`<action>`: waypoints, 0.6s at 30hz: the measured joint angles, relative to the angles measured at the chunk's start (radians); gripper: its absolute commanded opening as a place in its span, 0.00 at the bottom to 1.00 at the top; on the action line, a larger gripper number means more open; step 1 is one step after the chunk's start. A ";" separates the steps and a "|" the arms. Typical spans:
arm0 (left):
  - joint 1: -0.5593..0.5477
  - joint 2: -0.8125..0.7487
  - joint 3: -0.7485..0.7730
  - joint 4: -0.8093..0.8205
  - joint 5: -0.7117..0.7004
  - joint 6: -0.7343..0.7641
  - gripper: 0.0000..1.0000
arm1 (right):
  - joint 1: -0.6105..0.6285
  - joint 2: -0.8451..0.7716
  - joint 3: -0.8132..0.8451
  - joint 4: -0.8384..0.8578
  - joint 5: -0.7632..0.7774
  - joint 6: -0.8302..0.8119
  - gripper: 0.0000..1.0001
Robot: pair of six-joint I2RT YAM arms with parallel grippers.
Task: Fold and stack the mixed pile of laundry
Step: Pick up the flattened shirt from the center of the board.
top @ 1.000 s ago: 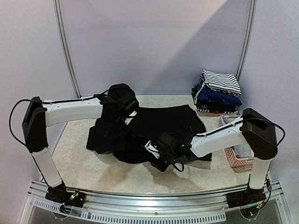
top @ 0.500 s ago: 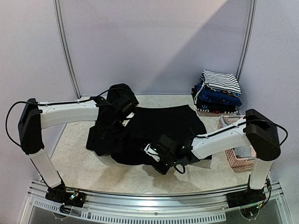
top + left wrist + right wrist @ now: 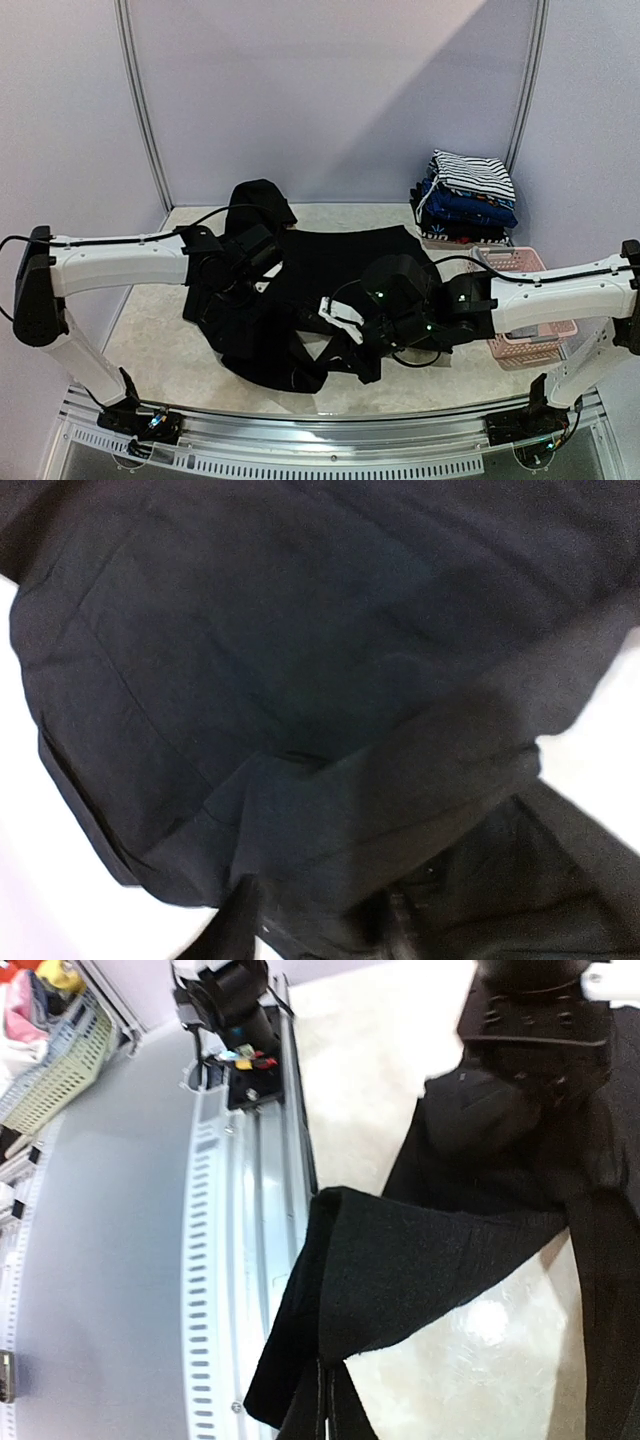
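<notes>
We find the right gripper (image 3: 322, 1408) closed on a fold of the black garment (image 3: 345, 262), held above the table (image 3: 165, 350). The left gripper (image 3: 256, 256) rests on it; its jaws are partly open.

Matt black cloth garment (image 3: 350, 255), pink plastic lattice basket (image 3: 506, 259), glossy pale tabletop (image 3: 170, 350)

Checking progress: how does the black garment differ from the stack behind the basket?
The garment lies spread and rumpled mid-table; the stack sits neatly folded at the far right. The garment is plain black; the stack shows stripes on top, blue beneath. Both are cloth resting on the table.
</notes>
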 measured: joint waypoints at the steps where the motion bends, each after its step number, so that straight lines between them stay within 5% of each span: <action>1: -0.015 -0.024 -0.012 -0.001 -0.003 -0.011 0.54 | 0.000 -0.007 0.000 0.004 -0.008 0.005 0.00; 5: -0.072 -0.169 -0.043 0.001 -0.030 -0.033 0.66 | 0.000 -0.043 0.000 0.024 -0.027 0.038 0.00; 18: -0.177 -0.506 -0.102 0.072 -0.056 -0.016 0.71 | 0.000 -0.210 0.153 0.143 0.110 0.188 0.00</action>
